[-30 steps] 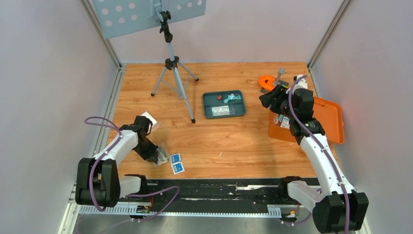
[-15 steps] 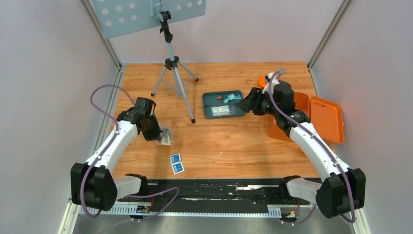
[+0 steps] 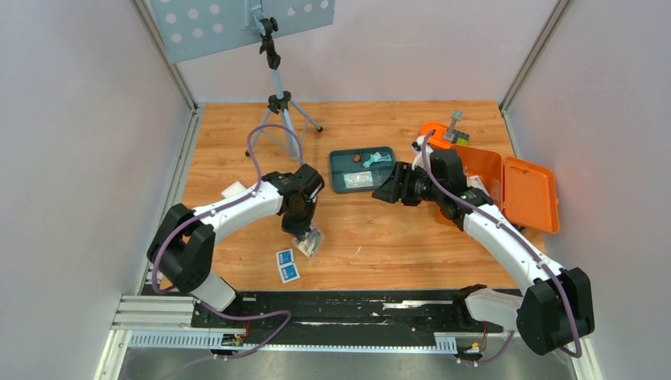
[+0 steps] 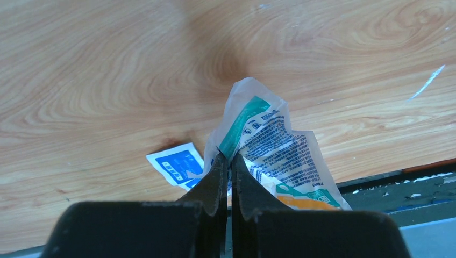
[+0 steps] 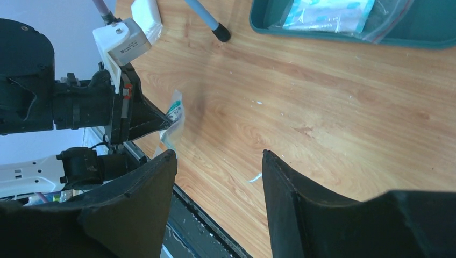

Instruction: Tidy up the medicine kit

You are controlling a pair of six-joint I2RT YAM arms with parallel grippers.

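My left gripper is shut on a crumpled clear packet with teal and orange print, held above the wood floor. The packet fills the middle of the left wrist view and shows in the right wrist view. Two blue-and-white sachets lie just left of it; one shows in the left wrist view. The teal tray holds a clear bag, a red item and a teal item. My right gripper is open and empty, raised beside the tray's right front corner.
An open orange case lies at the right, with an orange roll behind it. A tripod stands at centre back. A white pad lies at the left. A black rail runs along the front edge.
My left arm has swung right, carrying the packet from the left side toward the middle. My right gripper has moved left and down to the tray's right front corner.
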